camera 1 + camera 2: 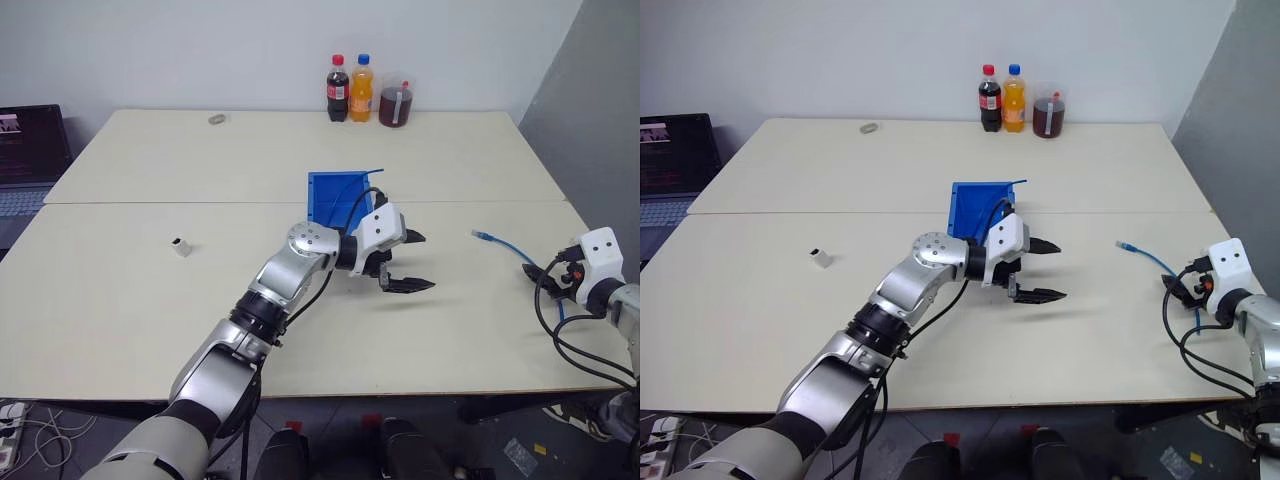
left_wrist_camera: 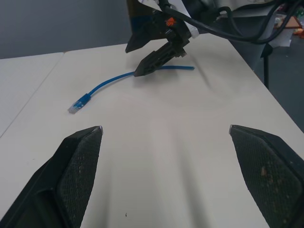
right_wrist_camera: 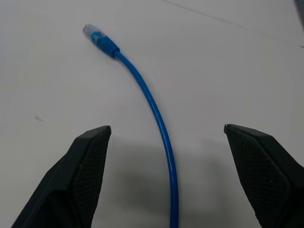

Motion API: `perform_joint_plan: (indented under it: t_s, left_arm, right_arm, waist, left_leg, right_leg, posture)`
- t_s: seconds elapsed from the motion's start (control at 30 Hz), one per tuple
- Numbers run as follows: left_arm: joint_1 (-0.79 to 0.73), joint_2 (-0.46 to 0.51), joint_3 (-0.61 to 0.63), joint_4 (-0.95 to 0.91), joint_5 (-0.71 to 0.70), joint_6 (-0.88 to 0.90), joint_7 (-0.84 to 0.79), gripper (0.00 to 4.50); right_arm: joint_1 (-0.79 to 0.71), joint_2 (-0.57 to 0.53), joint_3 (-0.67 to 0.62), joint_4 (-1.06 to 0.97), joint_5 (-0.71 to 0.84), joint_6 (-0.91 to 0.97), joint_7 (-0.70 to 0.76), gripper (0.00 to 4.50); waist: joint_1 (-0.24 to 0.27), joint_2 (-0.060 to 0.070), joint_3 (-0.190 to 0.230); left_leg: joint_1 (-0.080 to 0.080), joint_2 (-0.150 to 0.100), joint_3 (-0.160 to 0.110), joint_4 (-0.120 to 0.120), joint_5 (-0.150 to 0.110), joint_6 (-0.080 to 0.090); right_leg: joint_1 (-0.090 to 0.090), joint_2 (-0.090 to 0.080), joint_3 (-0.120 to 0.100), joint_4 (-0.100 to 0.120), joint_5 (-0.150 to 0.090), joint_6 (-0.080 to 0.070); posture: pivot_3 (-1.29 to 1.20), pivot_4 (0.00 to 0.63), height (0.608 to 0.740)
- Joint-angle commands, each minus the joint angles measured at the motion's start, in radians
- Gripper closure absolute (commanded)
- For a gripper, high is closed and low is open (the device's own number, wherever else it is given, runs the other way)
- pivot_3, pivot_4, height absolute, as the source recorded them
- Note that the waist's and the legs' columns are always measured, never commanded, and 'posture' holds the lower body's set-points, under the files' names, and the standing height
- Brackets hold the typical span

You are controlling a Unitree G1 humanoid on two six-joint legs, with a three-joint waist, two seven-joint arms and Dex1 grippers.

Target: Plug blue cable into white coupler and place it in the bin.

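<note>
The blue cable [image 1: 503, 245] lies on the table at the right, its clear plug [image 3: 90, 32] pointing away from me. My right gripper [image 3: 167, 127] hovers open just over the cable's near part, one finger on each side. My left gripper [image 1: 428, 262] stands open in mid-table, pointing right toward the cable, and holds nothing. Directly behind the left hand is the blue bin [image 1: 335, 195]. The white coupler [image 1: 181, 246] sits alone on the table far to the left. In the left wrist view, the right gripper [image 2: 133, 61] hangs over the cable [image 2: 109, 84].
Two soda bottles [image 1: 350, 89] and a cup of dark red drink [image 1: 394, 104] stand at the table's far edge, with a small ring [image 1: 217, 119] to their left. A laptop [image 1: 30, 150] sits off the table's left side. The table's right edge is close to my right hand.
</note>
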Motion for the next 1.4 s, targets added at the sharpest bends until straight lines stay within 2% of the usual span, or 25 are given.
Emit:
perform_joint_plan:
  t_s: [0.03, 0.3, 0.37, 0.4, 0.53, 0.7, 0.8, 0.9, 1.13, 1.23, 1.4]
  left_arm:
    - [-0.031, -0.019, 0.012, 0.023, 0.02, -0.057, -0.028, 0.0]
    - [-0.013, -0.019, 0.027, 0.002, 0.03, -0.046, -0.044, 0.0]
    - [-0.01, -0.016, 0.032, -0.006, 0.03, -0.036, -0.042, 0.0]
    - [-0.009, -0.015, 0.034, -0.01, 0.029, -0.031, -0.042, 0.0]
    - [-0.006, -0.008, 0.039, -0.022, 0.028, -0.023, -0.041, 0.0]
    - [-0.009, -0.007, 0.043, -0.031, 0.025, -0.011, -0.039, 0.0]
    - [-0.021, -0.03, 0.06, -0.052, -0.001, 0.03, -0.032, 0.0]
    - [-0.023, -0.037, 0.067, -0.059, 0.003, 0.037, -0.03, 0.0]
    - [0.0, -0.016, 0.077, -0.109, 0.008, 0.047, -0.009, 0.0]
    - [0.034, 0.051, 0.116, -0.204, -0.019, 0.099, -0.01, 0.0]
    - [0.164, 0.234, 0.216, -0.427, -0.074, 0.232, -0.008, 0.0]
  right_arm:
    - [-0.075, -0.019, 0.028, 0.114, -0.021, -0.071, 0.079, 0.44]
    - [-0.266, 0.025, 0.062, 0.407, -0.055, -0.099, 0.093, 0.44]
    - [-0.309, 0.033, 0.041, 0.47, -0.032, -0.034, 0.098, 0.81]
    - [-0.325, 0.035, 0.032, 0.492, -0.022, -0.01, 0.102, 0.84]
    - [-0.373, 0.04, 0.005, 0.547, -0.002, 0.019, 0.104, 1.92]
    - [-0.346, 0.037, 0.082, 0.536, -0.08, -0.082, 0.13, 3.01]
    - [-0.341, 0.042, 0.093, 0.535, -0.093, -0.117, 0.139, 3.84]
    - [-0.339, 0.048, 0.098, 0.529, -0.104, -0.142, 0.132, 4.48]
    - [-0.329, 0.029, 0.105, 0.474, -0.11, -0.153, 0.151, 4.48]
    - [-0.278, -0.01, 0.119, 0.297, -0.099, -0.145, 0.226, 4.48]
    - [-0.166, -0.061, 0.128, -0.091, -0.009, 0.051, 0.367, 4.48]
  waist:
    - [-0.001, 0.0, 0.0]
    - [-0.006, 0.0, 0.0]
    - [-0.006, 0.0, 0.0]
    - [-0.006, 0.0, 0.0]
    - [-0.006, 0.0, 0.0]
    - [-0.008, 0.0, 0.0]
    - [-0.012, 0.0, 0.0]
    - [-0.014, 0.0, 0.0]
    - [-0.016, 0.0, 0.0]
    - [-0.017, 0.0, 0.0]
    - [-0.024, 0.003, 0.001]
  left_leg:
    - [0.0, 0.0, 0.001, 0.0, 0.0, 0.0]
    - [0.002, 0.0, 0.004, 0.0, 0.0, 0.0]
    - [0.002, 0.0, 0.005, 0.0, 0.0, 0.0]
    - [0.002, 0.0, 0.005, 0.001, 0.0, 0.0]
    - [0.002, 0.0, 0.005, 0.001, 0.0, 0.0]
    - [0.002, 0.0, 0.005, 0.0, 0.0, 0.0]
    - [0.002, 0.0, 0.005, 0.0, 0.0, 0.0]
    - [0.002, 0.0, 0.005, 0.001, 0.0, 0.0]
    - [0.002, 0.0, 0.005, 0.001, 0.0, 0.0]
    - [0.002, 0.0, 0.005, 0.0, 0.0, 0.0]
    - [0.003, 0.0, 0.004, 0.0, 0.0, 0.0]
  right_leg:
    - [0.0, 0.0, 0.001, 0.0, 0.0, 0.0]
    - [0.0, 0.0, 0.005, 0.0, 0.001, 0.002]
    - [0.0, 0.0, 0.005, 0.0, 0.001, 0.002]
    - [0.0, 0.0, 0.005, 0.0, 0.001, 0.002]
    - [0.0, 0.0, 0.005, 0.0, 0.001, 0.002]
    - [0.0, 0.0, 0.006, 0.0, 0.001, 0.003]
    - [0.0, 0.0, 0.006, 0.0, 0.001, 0.003]
    - [0.0, 0.0, 0.006, 0.0, 0.002, 0.003]
    - [0.0, 0.0, 0.006, 0.0, 0.002, 0.003]
    - [0.0, 0.0, 0.006, 0.0, 0.002, 0.003]
    - [-0.001, 0.0, 0.007, 0.002, 0.002, 0.003]
  posture:
    - [0.0, 0.15, 0.74]
    - [0.0, 0.15, 0.74]
    - [0.0, 0.15, 0.74]
    - [0.0, 0.15, 0.74]
    - [0.0, 0.15, 0.74]
    - [0.0, 0.15, 0.74]
    - [0.0, 0.15, 0.74]
    - [0.0, 0.15, 0.74]
    - [0.0, 0.15, 0.74]
    - [0.0, 0.15, 0.74]
    - [0.0, 0.15, 0.74]
